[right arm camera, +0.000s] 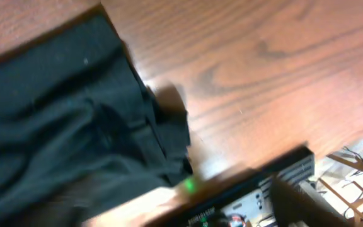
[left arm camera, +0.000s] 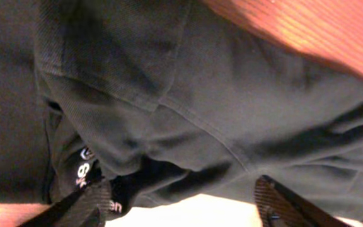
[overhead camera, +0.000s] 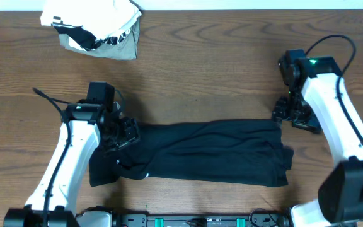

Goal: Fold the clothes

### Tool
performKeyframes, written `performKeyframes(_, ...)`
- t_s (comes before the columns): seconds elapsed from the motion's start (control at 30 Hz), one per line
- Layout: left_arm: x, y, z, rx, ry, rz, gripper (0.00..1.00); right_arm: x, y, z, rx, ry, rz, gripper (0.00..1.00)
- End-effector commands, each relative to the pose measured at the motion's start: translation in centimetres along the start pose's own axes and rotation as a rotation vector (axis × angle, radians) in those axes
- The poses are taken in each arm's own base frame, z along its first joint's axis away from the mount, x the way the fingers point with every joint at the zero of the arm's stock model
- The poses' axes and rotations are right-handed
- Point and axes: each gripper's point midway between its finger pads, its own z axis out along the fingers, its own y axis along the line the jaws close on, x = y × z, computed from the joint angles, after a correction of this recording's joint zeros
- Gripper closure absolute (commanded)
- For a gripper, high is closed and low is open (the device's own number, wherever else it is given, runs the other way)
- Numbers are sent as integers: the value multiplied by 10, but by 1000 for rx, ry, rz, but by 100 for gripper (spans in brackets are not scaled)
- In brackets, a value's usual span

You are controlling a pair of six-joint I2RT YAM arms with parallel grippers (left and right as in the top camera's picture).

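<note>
Left gripper [left arm camera: 181,192] spread wide over black clothes [overhead camera: 213,151] — wrinkled, folded into band; right gripper [overhead camera: 290,112] wide open too.

We take this for a robotics lab bench. 2 white arms, the left arm [overhead camera: 68,165] and the right arm [overhead camera: 340,123], rise from a black mounting rail [overhead camera: 194,221] with green connectors along the near edge of a wood-grain worktop [overhead camera: 219,69]. A black cable [overhead camera: 333,39] loops over the right arm, where a green status light [overhead camera: 312,62] glows. Past the near edge, blurred, sit an electronics box [right arm camera: 257,195] and loose wires [right arm camera: 358,173].
</note>
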Motion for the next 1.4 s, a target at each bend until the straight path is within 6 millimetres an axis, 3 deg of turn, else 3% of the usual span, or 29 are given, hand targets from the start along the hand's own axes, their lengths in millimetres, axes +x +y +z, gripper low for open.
performKeyframes(0.0, -2, 1, -7, -5, -27, 57, 20, 4, -9, -8, 0, -20, 58, 1)
performKeyframes(0.13, -2, 1, -7, -6, -25, 59, 18, 13, -12, 2, 15, 1, 85, 1)
performKeyframes(0.43, -1, 2, -7, -9, -23, 58, 18, 32, 7, 63, -46, 81, 92, 1)
performKeyframes(0.53, -1, 2, -6, -9, -23, 58, 17, 32, 13, 75, -103, 94, 89, 1)
performKeyframes(0.93, -1, 2, -6, -9, -21, 57, 17, 10, 16, 63, -455, 63, 50, 1)
performKeyframes(1.1, -1, 2, -6, -9, -21, 57, 17, 26, 6, 86, -503, 116, 69, 1)
performKeyframes(1.23, -1, 2, -6, -9, -22, 57, 17, 44, 15, 100, -623, 170, 64, 1)
performKeyframes(1.37, -1, 2, -6, -9, -22, 57, 17, 49, 21, 113, -716, 159, 78, 1)
